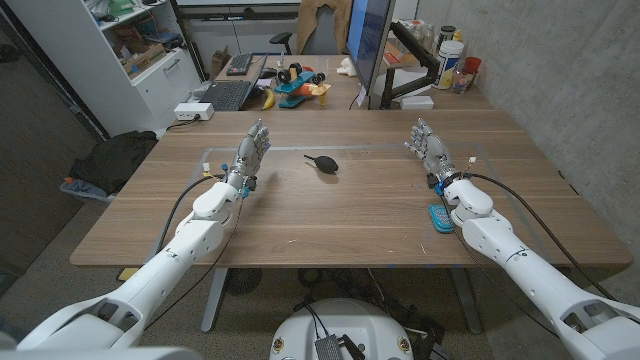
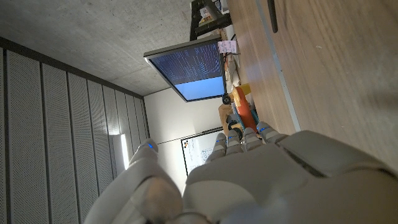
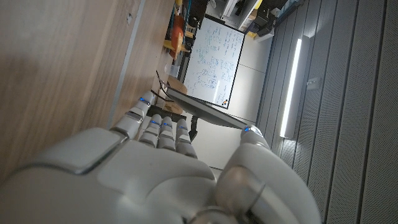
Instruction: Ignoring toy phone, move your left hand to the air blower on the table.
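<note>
Head view, and the small black rubber air blower (image 1: 322, 162) sits on the brown wooden table (image 1: 330, 215) just above the middle of the frame, its round bulb toward the right and its thin nozzle pointing left, so its long axis runs nearly across the picture with a slight tilt. The white robotic left hand (image 1: 251, 151) stands at centre-left of the frame with its fingers apart and reaching up the picture, holding nothing, and it is well apart from the blower. Here's the relation that counts: the blower lies to the right of that hand and a touch lower in the frame, nozzle end nearest it, so I judge the reach to be mostly a sideways sweep toward picture centre. The left hand looks a little nearer the blower than the white robotic right hand (image 1: 429, 147), which stands spread and empty at centre-right. The small blue toy phone (image 1: 440, 217) lies at right of centre beside the right wrist, far off the likely path, easy to leave alone. In the left wrist view the blower's black nozzle (image 2: 272, 15) shows at the upper right, beyond the fingertips.
</note>
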